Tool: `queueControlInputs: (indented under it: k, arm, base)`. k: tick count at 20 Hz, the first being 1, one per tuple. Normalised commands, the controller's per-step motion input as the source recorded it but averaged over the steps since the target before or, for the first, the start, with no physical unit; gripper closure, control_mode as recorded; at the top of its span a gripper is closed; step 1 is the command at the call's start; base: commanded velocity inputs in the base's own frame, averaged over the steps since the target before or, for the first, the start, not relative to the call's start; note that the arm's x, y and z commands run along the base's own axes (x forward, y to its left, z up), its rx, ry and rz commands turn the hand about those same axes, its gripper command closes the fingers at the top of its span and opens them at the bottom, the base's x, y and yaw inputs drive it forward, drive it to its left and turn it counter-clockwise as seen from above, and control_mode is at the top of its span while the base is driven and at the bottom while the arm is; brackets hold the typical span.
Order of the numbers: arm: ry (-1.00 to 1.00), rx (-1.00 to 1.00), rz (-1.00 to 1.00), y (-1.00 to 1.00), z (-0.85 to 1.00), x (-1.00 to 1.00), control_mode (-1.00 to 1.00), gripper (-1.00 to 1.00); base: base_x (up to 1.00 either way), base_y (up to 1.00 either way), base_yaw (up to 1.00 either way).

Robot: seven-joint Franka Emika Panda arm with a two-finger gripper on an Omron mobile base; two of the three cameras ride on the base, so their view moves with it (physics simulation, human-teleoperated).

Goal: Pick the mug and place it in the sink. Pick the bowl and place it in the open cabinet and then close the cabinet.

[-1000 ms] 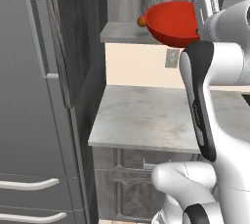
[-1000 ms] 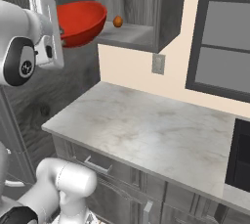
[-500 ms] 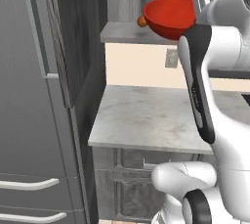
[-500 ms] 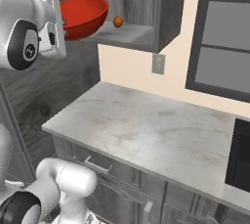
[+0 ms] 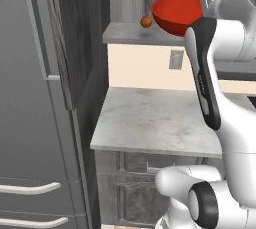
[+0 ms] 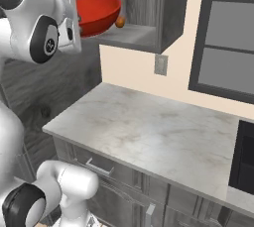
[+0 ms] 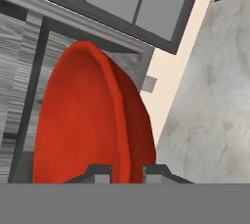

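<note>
End effector point(image 7: 119, 173) is clamped narrow on the rim of the bowl point(image 5: 176, 13), one fingertip either side of the wall in the hand view. The bowl sits top centre of the left base view and upper left of the right base view, carried at the mouth of the open cabinet point(image 6: 171, 13), above its shelf floor point(image 5: 131, 34) and, as far as I can tell, not resting on it. Step in hand, my read: bowl into cabinet. To do it well: push further in so the whole bowl clears the front edge, level it (it looks tipped toward the opening), lower until the base meets the shelf, then release and back straight out. Watch the small orange ball point(image 5: 146, 21) on the shelf just beside the bowl; could get nudged, so set down on the bare shelf to the side of it. Grip is on the rim only, so go slow to avoid it swinging. Leave room for the door to swing shut afterwards. Counts: one red bowl, one orange ball, one open upper cabinet, one wall outlet point(image 6: 160, 64) below it, one marble tabletop point(image 6: 163, 137) with nothing on it, tall dark grey unit point(image 5: 30, 98) at left of the left base view.
</note>
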Motion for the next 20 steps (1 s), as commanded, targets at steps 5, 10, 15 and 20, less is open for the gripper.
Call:
queueControlInputs:
  k: [5,10,15,20]
  arm:
    - [-0.09,0.0,0.0,-0.26,0.0,0.21,-1.0,1.0]
    - [-0.02,0.0,0.0,-0.12,0.0,0.24,-1.0,1.0]
    - [0.0,0.0,0.0,-0.07,-0.01,0.44,-1.0,1.0]
    - [0.0,0.0,0.0,-0.02,-0.01,0.37,-1.0,1.0]
  base:
    - [0.0,0.0,0.0]
    - [0.0,0.0,0.0]
    - [0.0,0.0,0.0]
    - [0.0,0.0,0.0]
